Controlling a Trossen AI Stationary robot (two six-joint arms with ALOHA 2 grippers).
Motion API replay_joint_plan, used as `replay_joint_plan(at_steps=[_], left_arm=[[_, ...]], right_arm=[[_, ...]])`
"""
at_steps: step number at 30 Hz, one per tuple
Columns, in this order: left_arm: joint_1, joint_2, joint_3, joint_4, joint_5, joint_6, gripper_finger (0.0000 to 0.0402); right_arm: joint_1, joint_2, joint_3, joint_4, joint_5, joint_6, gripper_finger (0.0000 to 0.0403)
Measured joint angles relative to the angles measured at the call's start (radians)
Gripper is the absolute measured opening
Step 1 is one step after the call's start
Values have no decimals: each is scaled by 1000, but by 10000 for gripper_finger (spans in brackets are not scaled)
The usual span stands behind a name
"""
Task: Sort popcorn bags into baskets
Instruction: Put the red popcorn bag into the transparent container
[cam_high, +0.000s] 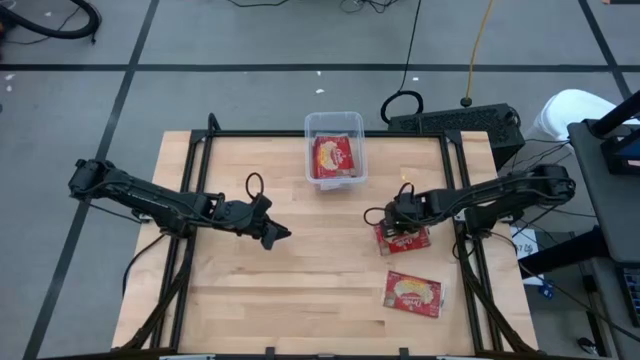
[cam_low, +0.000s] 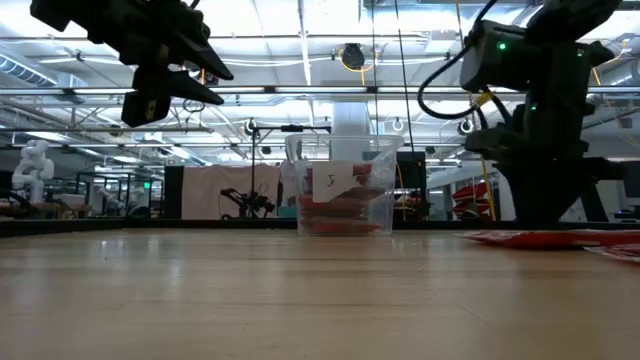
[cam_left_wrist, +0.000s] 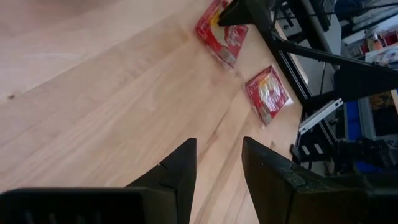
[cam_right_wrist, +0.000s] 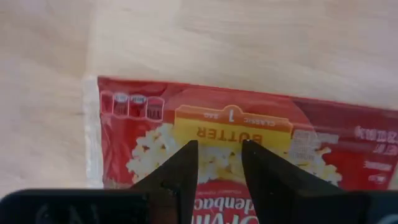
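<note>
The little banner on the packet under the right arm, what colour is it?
Yellow, on the red popcorn bag; clearest in the right wrist view.

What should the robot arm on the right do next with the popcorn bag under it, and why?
Probably close on it. The right gripper is right down over the popcorn bag lying flat on the table, fingers slightly apart, nothing gripped yet. Once pinched, the bag can go to the clear tub. The left gripper waits, empty.

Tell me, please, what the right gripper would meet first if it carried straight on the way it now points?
The right gripper points down at a popcorn bag lying flat on the table, so it would probably meet that bag's red face first, near the "butter" label. The remaining gap is unclear.
</note>
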Motion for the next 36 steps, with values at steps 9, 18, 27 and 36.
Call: replay_joint_plan(at_steps=[9,18,27,36], left_arm=[[0,0,0,-3,-45,0,131],[1,0,0,6,-114,-36,131],[4,43,34,228,-117,71,131],[31,279,299,122,29,418,131]], right_arm=[[22,132,-1,488,-256,-134,96],[27,-8,1,573,-203,-89,89],[132,-156,-1,229,-203,194,89],[173,-118,-50,273,-233,252,149]])
